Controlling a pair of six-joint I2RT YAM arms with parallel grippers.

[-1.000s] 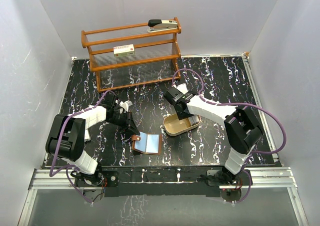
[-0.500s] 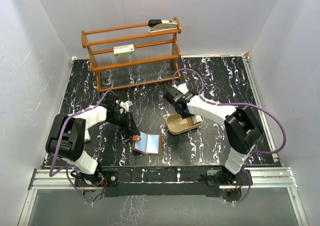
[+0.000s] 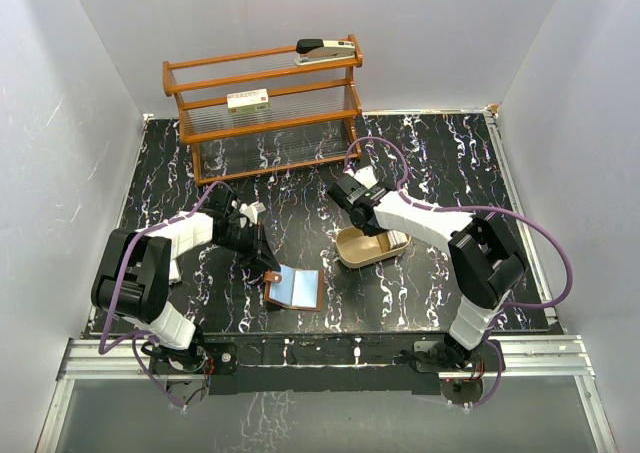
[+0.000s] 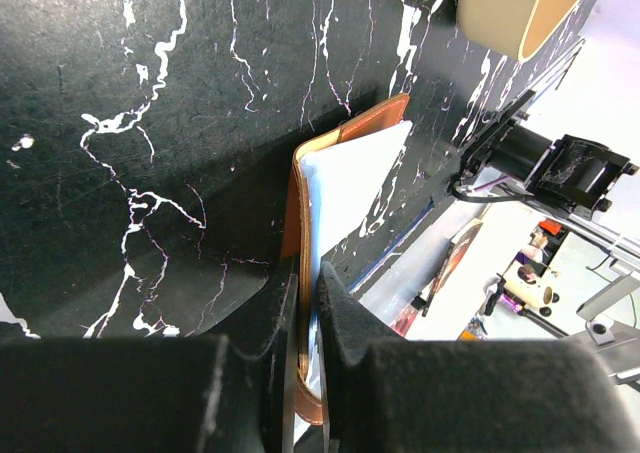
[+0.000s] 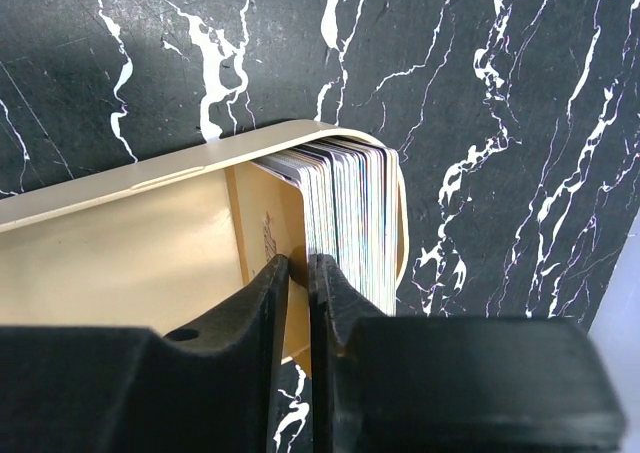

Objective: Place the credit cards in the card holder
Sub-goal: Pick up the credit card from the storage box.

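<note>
The left gripper [image 4: 305, 291] is clamping tight on the card holder [image 4: 345, 133], its two dark fingers [image 4: 340, 318] pinching the brown leather edge nearest the wrist. The card holder is lying open on the black marbled desk [image 4: 120, 93] and reaching straight out ahead of this gripper, with a pale bluish card [image 4: 355, 188] showing against its inner face. From above, the left gripper [image 3: 265, 263] is sitting at the holder's [image 3: 272, 285] snap-tab side, and the card [image 3: 298, 286] is facing upward.

The right gripper [image 5: 300, 268] is reaching down into a shallow tan tray [image 5: 130, 178], its fingers drawn in to a narrow slit. The credit cards [image 5: 350, 213] are standing on edge in a packed row at the tray's rounded end, just ahead and to the right of the fingertips. The end card of the row is running into the slit, so this gripper is closing on the credit cards at that end. Overhead, the right gripper [image 3: 372, 235] is hanging over the tray [image 3: 352, 256], well apart from the card holder.

Far beyond both grippers a wooden rack [image 3: 265, 123] is carrying a stapler [image 3: 325, 49] and a small white box [image 3: 248, 100].
</note>
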